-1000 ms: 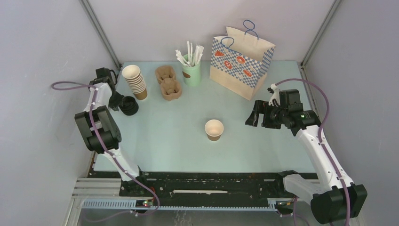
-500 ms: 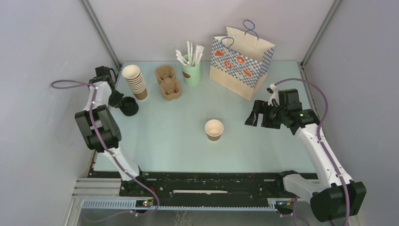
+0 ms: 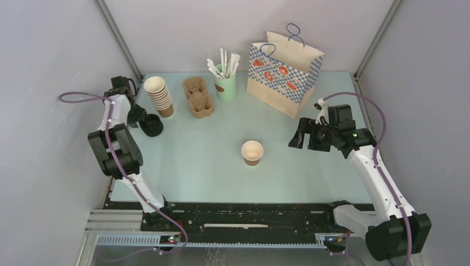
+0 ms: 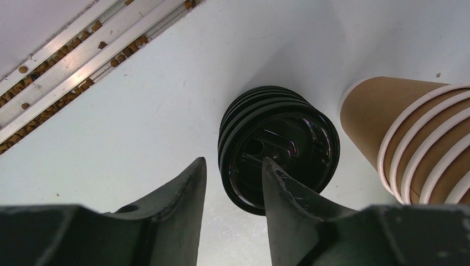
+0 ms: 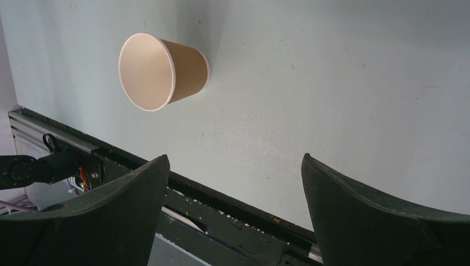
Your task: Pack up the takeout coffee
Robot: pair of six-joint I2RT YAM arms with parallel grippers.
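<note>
Cup [image 3: 252, 152]: one brown paper cup, upright and open-topped, pale inside, alone near the middle of the tabletop [image 3: 199, 166].
Left gripper [image 4: 233, 165]: at the far left of the tabletop, lowered over the lids [image 4: 288, 147]. Its fingers stand partly apart. One finger is outside the top lid's rim, with a strip of tabletop showing between it and the rim. The other finger lies over the lid's inner face. It is not clamped on anything.
Lids: black, stacked, just beside the cup stack [image 3: 159, 95].
Cup stack: nested brown cups with pale rims, at the far left.
Right gripper [image 5: 234, 158]: held above the right side of the tabletop, fingers spread wide with nothing between them. It points towards the cup and is well apart from it.
Carrier [image 3: 198, 97]: brown pulp tray, to the right of the cup stack.
Green holder [image 3: 225, 86]: at the far edge, holding white sticks.
Bag [image 3: 282, 75]: paper, with a blue check pattern and handles, upright at the far right.
</note>
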